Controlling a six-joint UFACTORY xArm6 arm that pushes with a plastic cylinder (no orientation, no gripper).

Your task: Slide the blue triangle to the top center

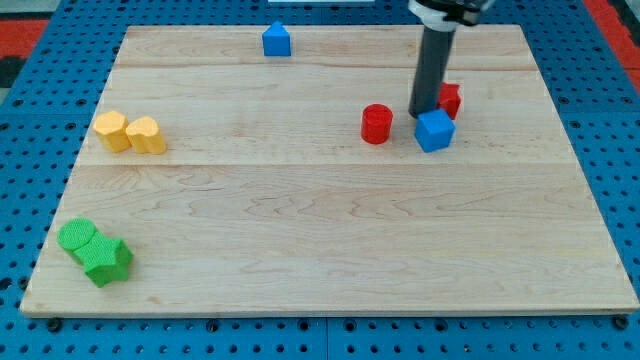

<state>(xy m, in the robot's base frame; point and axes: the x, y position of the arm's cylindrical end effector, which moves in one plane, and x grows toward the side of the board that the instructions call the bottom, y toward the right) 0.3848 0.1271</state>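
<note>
A robotics laboratory bench is shown. A pale wooden board (330, 250), made of joined planks, is laid on a blue perforated mat (30, 130) whose regular grid of holes is seen on all sides; red matting (610, 20) is glimpsed at 1 o'clock and 11 o'clock. Small coloured test blocks are scattered on the board, among them a yellow pair (130, 133) at 9 o'clock and a green pair (95, 252) at 8 o'clock. A dark rod (432, 70) on a robot arm descends at 1 o'clock.
</note>
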